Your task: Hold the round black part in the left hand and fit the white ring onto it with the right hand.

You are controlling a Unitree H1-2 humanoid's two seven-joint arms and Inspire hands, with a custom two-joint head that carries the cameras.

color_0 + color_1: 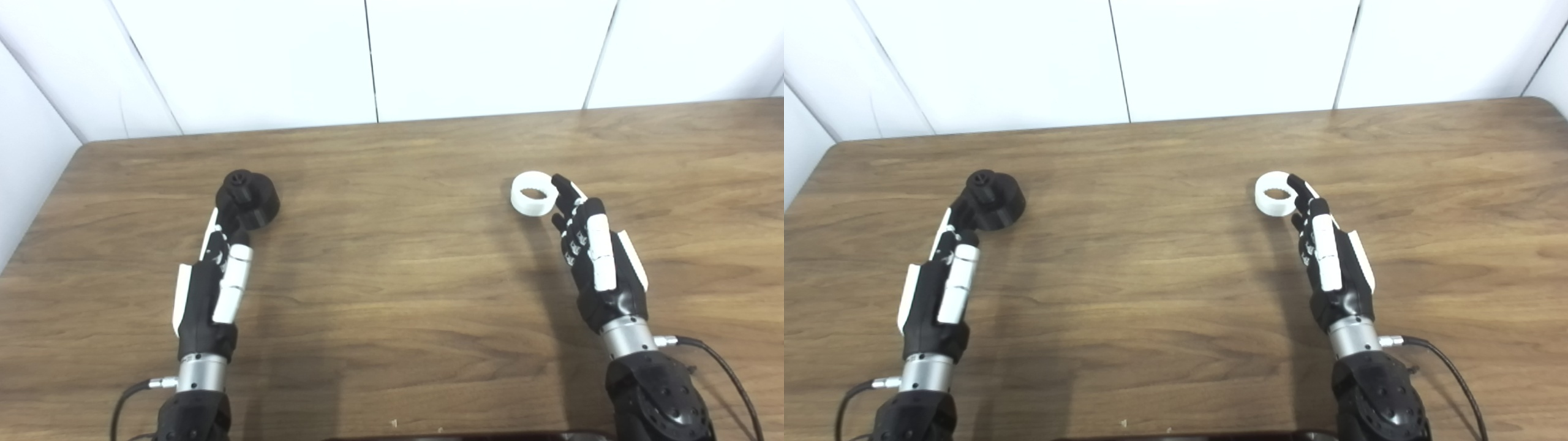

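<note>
The black part [248,197] lay toward the table's left edge, the left hand [217,282] reaching it, grip unclear. The white ring [534,193] lay flat, a fingertip of the right hand touching it.

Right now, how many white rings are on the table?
1. The white ring lies flat on the table, right of centre, at the fingers of the right hand. None looks hidden.
</note>
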